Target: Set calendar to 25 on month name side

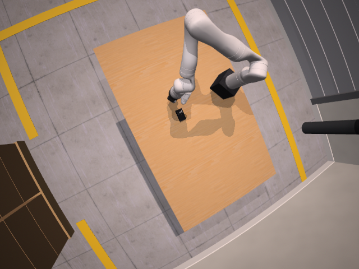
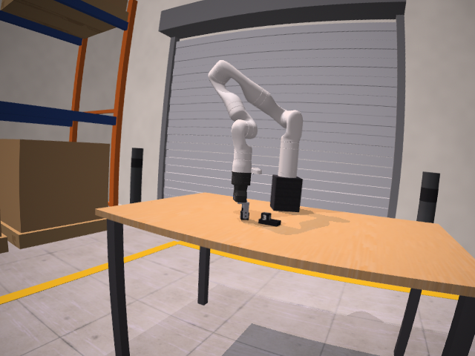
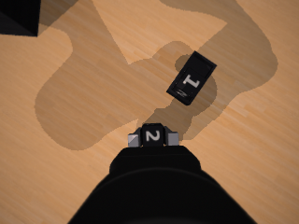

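My gripper (image 3: 152,133) is shut on a small black cube (image 3: 151,135) whose upward face shows a white 2. In the exterior view the cube (image 2: 244,213) hangs just above the table, left of the tray. The black calendar tray lies flat on the table ahead and to the right of the gripper. A second black cube with a white 1 on top (image 3: 191,81) sits in the tray's near half. In the exterior view this cube (image 2: 264,216) shows a 3 on its side. The tray also shows in the top view (image 1: 180,114), just below the wrist.
The arm's black base block (image 1: 224,83) stands on the table behind and to the right of the tray; its corner shows in the wrist view (image 3: 19,16). The table's left edge (image 1: 130,139) lies some way from the tray.
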You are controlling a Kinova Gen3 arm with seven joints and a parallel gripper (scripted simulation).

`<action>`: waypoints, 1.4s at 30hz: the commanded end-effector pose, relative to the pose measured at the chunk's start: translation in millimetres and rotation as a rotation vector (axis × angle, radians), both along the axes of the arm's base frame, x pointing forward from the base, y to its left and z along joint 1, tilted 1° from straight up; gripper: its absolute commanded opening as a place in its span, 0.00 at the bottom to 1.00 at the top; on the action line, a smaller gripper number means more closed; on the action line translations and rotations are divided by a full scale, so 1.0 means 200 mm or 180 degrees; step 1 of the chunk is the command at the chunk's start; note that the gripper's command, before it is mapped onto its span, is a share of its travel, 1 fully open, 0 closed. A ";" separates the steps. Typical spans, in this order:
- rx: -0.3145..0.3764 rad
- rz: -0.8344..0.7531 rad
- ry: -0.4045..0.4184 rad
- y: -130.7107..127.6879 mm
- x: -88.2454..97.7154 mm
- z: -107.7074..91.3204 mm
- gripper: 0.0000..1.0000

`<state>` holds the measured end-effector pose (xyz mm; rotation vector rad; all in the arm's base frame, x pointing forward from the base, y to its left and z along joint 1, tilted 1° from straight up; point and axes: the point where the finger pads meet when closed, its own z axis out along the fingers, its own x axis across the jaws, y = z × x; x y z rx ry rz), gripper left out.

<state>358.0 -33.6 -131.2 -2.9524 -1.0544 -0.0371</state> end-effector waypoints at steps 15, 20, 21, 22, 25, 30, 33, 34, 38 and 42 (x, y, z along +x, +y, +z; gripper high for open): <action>-0.0001 0.0000 -0.0005 0.00 0.00 0.00 0.60; -0.0001 0.0000 -0.0005 0.00 0.00 0.00 0.72; -0.0001 0.0000 -0.0005 0.00 0.00 0.00 0.72; -0.0001 0.0000 -0.0005 0.00 0.00 0.00 0.78; -0.0001 0.0000 -0.0005 0.00 0.00 0.00 0.84; -0.0001 0.0000 -0.0005 0.00 0.00 0.00 0.90; -0.0001 0.0000 -0.0005 0.00 0.00 0.00 0.90; -0.0001 0.0000 -0.0005 0.00 0.00 0.00 0.90; -0.0001 0.0000 -0.0005 0.00 0.00 0.00 0.90; -0.0001 0.0000 -0.0005 0.00 0.00 0.01 0.90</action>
